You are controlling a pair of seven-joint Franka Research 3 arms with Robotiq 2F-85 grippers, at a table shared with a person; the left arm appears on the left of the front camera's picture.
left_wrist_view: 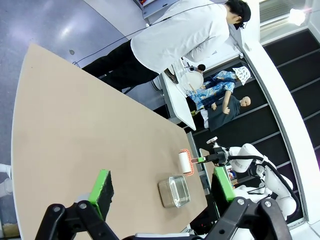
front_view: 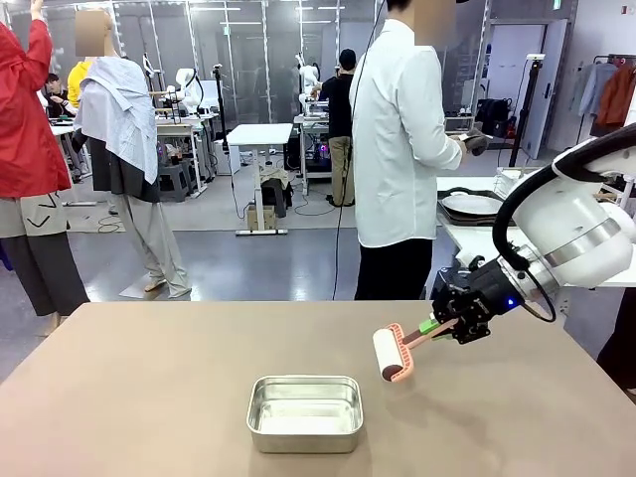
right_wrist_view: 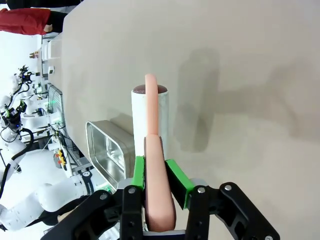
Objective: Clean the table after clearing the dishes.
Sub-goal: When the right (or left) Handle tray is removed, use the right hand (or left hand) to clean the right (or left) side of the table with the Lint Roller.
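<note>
The worktop [front_view: 149, 397] carries a steel pan [front_view: 304, 412] near its middle as cleaning apparently starts: the right hand [front_view: 442, 326] grips a lint roller [front_view: 390, 353] to the pan's right, which must next be pressed flat; the left hand [left_wrist_view: 162, 184] hangs open.

We see the pan [front_view: 304, 412] on the table [front_view: 119, 397] near our edge, the roller [front_view: 388, 355] behind and right of it (handle in the right gripper [front_view: 440, 326]), a person [front_view: 397, 149] beyond the far edge, a plate [front_view: 472, 204] on a side table [front_view: 475, 243] beside them.
</note>
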